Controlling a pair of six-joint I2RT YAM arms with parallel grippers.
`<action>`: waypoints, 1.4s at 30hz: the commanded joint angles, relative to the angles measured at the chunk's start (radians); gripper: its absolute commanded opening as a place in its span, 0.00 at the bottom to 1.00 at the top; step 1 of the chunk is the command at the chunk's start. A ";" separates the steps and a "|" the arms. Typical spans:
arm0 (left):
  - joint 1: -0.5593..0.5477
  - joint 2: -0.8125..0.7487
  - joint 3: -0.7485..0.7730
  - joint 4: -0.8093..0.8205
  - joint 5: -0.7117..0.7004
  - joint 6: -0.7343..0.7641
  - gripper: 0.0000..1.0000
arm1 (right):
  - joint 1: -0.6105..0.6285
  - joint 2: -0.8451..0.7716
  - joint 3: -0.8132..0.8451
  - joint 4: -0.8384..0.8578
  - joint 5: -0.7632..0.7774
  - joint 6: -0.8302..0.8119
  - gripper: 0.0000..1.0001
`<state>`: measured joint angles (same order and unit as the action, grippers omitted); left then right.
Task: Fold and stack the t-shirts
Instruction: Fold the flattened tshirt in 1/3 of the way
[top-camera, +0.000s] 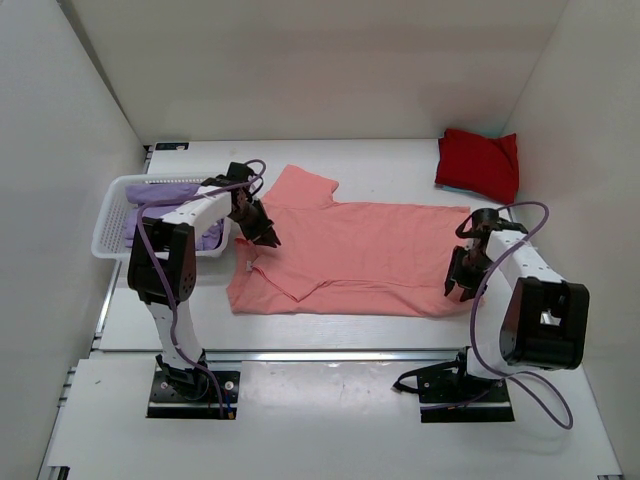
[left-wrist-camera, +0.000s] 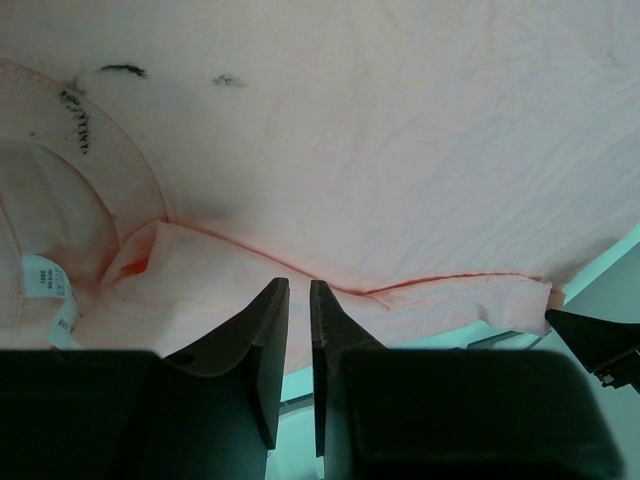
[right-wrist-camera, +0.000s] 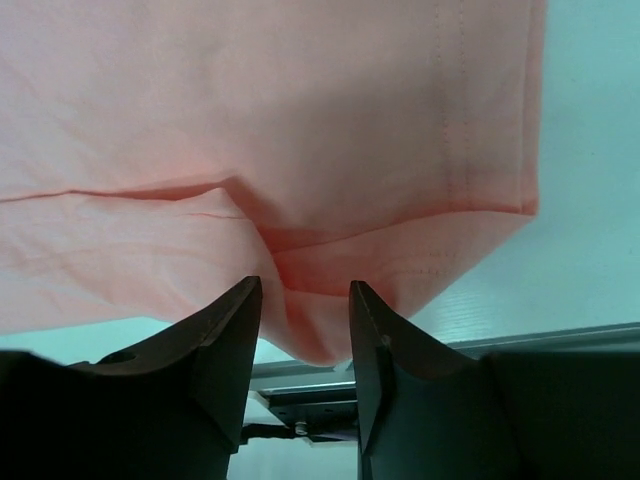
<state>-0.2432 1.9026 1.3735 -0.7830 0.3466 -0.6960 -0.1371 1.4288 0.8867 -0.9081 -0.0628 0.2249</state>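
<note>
The salmon-pink t-shirt (top-camera: 370, 255) lies spread across the middle of the white surface (top-camera: 350, 338), collar end towards the left arm and hem towards the right; one sleeve points to the far side, and near the front-left corner a flap of cloth is turned over onto the body. The left hand (top-camera: 265, 235) hovers over the shoulder area beside the collar; in its wrist view the shirt (left-wrist-camera: 400, 150) fills the picture, a white label (left-wrist-camera: 38, 282) shows inside the neckline, and the hand (left-wrist-camera: 298, 295) has its fingers (left-wrist-camera: 262, 340) pressed almost together with only a thin slit between them, right at a seamed edge; whether any cloth is caught in that slit I cannot tell. The right hand (top-camera: 460, 285) sits at the near right corner of the hem; from its wrist the hand (right-wrist-camera: 305, 295) is spread, and a folded lobe of the shirt (right-wrist-camera: 250, 100) sags between the fingers (right-wrist-camera: 225, 340). A red t-shirt (top-camera: 478, 165) lies folded at the far right, well apart; lavender-purple t-shirts (top-camera: 160, 192) fill the white basket (top-camera: 105, 228) at the left, just beside the left arm.
</note>
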 joint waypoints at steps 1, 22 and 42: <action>0.002 -0.065 0.002 0.016 0.029 0.004 0.26 | 0.024 0.025 -0.006 -0.034 0.061 -0.027 0.39; 0.015 -0.046 0.042 0.018 0.045 -0.011 0.25 | -0.105 -0.074 0.018 -0.075 0.082 0.004 0.00; 0.032 -0.037 0.041 0.024 0.061 -0.011 0.24 | 0.005 0.082 0.035 -0.097 0.129 0.001 0.00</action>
<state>-0.2111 1.9034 1.4090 -0.7773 0.3866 -0.7071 -0.1078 1.5486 0.9051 -0.9886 0.0105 0.2100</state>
